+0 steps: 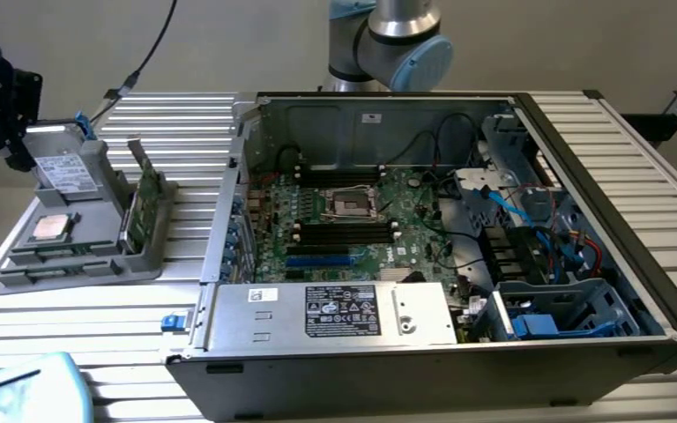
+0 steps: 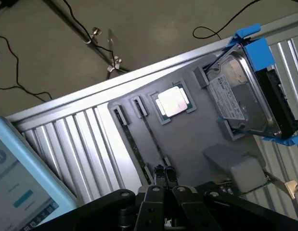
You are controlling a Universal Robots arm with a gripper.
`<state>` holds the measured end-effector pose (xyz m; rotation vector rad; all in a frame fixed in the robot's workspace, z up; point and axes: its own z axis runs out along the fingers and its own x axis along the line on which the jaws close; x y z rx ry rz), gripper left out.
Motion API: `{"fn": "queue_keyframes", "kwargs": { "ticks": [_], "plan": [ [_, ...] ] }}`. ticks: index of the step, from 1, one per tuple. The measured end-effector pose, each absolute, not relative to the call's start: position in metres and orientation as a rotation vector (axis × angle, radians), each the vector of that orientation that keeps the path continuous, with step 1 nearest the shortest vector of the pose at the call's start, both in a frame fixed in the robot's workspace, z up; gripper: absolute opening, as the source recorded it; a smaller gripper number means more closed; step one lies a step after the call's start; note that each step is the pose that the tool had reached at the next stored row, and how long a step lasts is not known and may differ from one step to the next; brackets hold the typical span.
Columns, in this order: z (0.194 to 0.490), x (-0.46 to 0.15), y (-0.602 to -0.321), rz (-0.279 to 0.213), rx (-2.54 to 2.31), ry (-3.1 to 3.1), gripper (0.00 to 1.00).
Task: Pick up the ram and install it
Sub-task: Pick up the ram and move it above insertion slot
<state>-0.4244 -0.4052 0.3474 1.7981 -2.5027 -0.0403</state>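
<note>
Closest to the wrist camera, the gripper [image 2: 163, 174] has its fingers pressed together with nothing visibly between them. Their tips overlap the end of a ram [image 2: 150, 132] stick seen edge-on; whether they touch is hard to judge. Beyond lie a silver chip [image 2: 173, 102] and a hard drive [image 2: 245, 96] on the gray tray [image 2: 197, 139]. At the exterior view's left, the ram stands upright in that tray, beside the open computer case [image 1: 433, 388].

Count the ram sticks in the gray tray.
2. Both ram sticks stand on edge in the gray tray, in parallel slots beside the processor chip: one next to the chip, one farther out.
</note>
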Motion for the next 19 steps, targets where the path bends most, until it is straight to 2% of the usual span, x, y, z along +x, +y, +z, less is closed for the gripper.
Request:
{"fn": "queue_keyframes", "kwargs": {
  "ticks": [19],
  "plan": [
    [0.3417, -0.4244, -0.4052, -0.024, 2.200, -2.153, 0.11]
  ]
}}
